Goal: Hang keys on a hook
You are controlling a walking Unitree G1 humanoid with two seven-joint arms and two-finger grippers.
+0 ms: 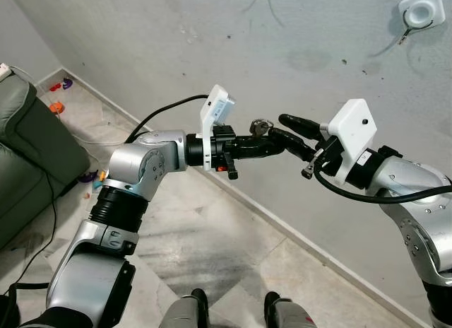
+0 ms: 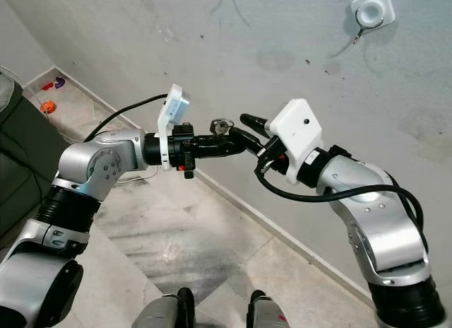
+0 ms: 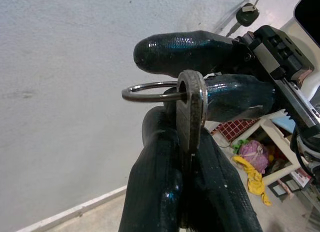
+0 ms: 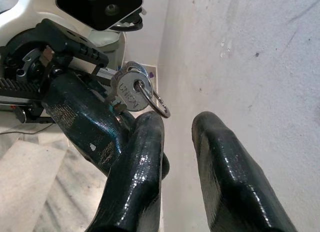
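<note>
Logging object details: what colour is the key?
Silver metal key, on a silver ring; clearest in the right wrist view.

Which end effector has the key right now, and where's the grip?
Left end effector pinches the key by its blade, head and ring free. Right end effector is open, holding nothing.

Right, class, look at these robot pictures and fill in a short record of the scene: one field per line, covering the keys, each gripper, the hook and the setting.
keys: a key on a metal ring, held up in front of the wall
left gripper: shut on the key, ring sticking out to one side
right gripper: open, fingers beside the key and ring, not gripping
hook: white mount high on the wall, above and to the right of both grippers, a ring with a key hung on it
setting: grey wall, tiled floor
</note>
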